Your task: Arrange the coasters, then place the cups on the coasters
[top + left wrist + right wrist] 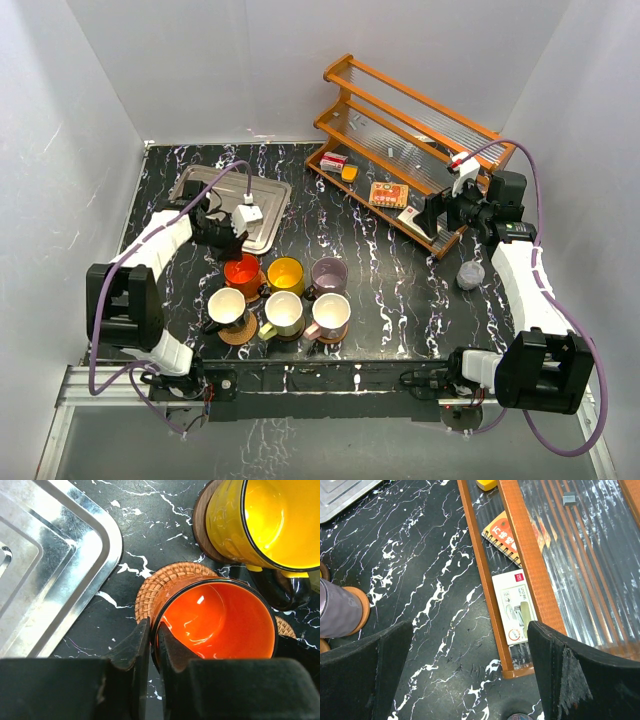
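Left pincer [154, 630] is pinched on the orange mug [215, 615] at its rim, one finger inside and one outside. That mug sits on a woven coaster [160, 582], with the yellow mug [270, 520] at its three o'clock. You're right on top of it, so I'd guess let go, then lift straight up. Right pincer [470, 655] gapes empty, way off at three o'clock.

Notebook [502, 534] cover characters, white box [514, 605] label: too blurred.
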Action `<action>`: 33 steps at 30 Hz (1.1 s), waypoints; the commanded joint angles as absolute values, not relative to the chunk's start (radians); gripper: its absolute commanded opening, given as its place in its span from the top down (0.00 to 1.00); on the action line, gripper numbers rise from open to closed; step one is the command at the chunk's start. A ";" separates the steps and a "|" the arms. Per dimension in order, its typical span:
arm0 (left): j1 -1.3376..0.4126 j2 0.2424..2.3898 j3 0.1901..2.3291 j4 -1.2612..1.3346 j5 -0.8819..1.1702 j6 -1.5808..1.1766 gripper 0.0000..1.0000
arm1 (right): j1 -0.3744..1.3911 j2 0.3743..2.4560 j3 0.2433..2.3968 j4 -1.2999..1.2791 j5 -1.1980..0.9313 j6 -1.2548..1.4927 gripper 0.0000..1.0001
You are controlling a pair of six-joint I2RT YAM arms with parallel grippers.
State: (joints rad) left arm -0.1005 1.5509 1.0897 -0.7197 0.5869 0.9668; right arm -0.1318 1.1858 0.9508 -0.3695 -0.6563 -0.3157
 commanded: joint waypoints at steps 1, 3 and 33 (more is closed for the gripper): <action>-0.104 1.495 1.067 -0.727 0.617 0.961 0.89 | -0.129 1.180 0.945 -0.318 -0.657 -0.322 0.02; -0.104 1.495 1.065 -0.727 0.613 0.962 0.86 | -0.128 1.181 0.946 -0.318 -0.658 -0.322 0.02; -0.103 1.280 1.127 -0.390 0.286 0.524 0.01 | -0.090 1.200 1.113 -0.414 -0.593 -0.349 0.02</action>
State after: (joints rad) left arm -0.1005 1.3190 1.1027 -0.5331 0.4091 0.6891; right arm -0.1139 1.1877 1.0172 -0.4046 -0.6266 -0.3199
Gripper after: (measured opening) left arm 0.964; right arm 0.983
